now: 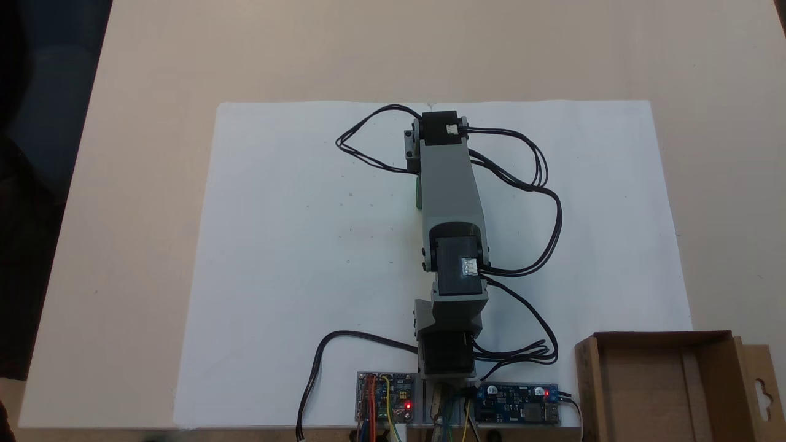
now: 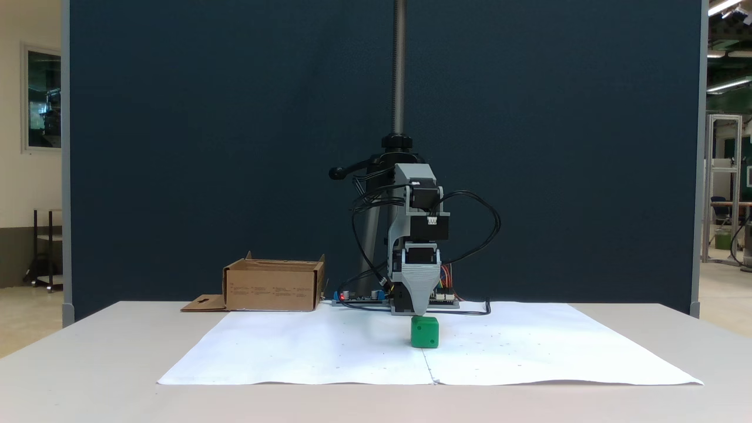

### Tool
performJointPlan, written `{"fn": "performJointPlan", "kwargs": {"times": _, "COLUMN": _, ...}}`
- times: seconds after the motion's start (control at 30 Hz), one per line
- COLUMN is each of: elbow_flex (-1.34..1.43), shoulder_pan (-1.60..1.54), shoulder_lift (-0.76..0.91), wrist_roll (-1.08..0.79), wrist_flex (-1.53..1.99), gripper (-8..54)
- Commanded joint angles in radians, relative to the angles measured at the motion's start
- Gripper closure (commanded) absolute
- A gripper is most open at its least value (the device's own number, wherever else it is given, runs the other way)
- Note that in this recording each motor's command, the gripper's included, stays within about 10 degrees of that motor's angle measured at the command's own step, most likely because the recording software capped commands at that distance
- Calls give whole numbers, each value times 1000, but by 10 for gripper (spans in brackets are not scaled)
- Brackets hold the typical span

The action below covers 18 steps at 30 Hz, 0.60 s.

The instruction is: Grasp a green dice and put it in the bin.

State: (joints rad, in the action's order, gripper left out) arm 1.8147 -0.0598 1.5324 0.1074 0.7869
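Note:
The green dice rests on the white paper, near the middle of the sheet. In a fixed view from above, only a sliver of the green dice peeks out at the left side of the arm's forearm. My gripper points straight down, with its grey ribbed jaw tip just above the dice's top, slightly to the left of its centre. One jaw faces the camera and covers the other, so the gap cannot be read. The bin stands beside the arm's base; from above the bin lies at the lower right.
A white paper sheet covers the table's middle. Two circuit boards with lit red lights sit at the arm's base, and black cables loop out to the right. A stand pole rises behind the arm.

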Motion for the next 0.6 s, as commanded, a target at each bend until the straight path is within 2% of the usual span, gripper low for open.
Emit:
{"fn": "performJointPlan", "kwargs": {"times": 0.0, "elbow_flex": -2, "shoulder_pan": -3, "shoulder_lift": -3, "wrist_roll": 83, "wrist_flex": -37, "gripper": 35}}
{"fn": "performJointPlan", "kwargs": {"times": 0.57, "elbow_flex": 6, "shoulder_pan": -15, "shoulder_lift": -78, "wrist_roll": 92, "wrist_flex": -63, "gripper": 35}}
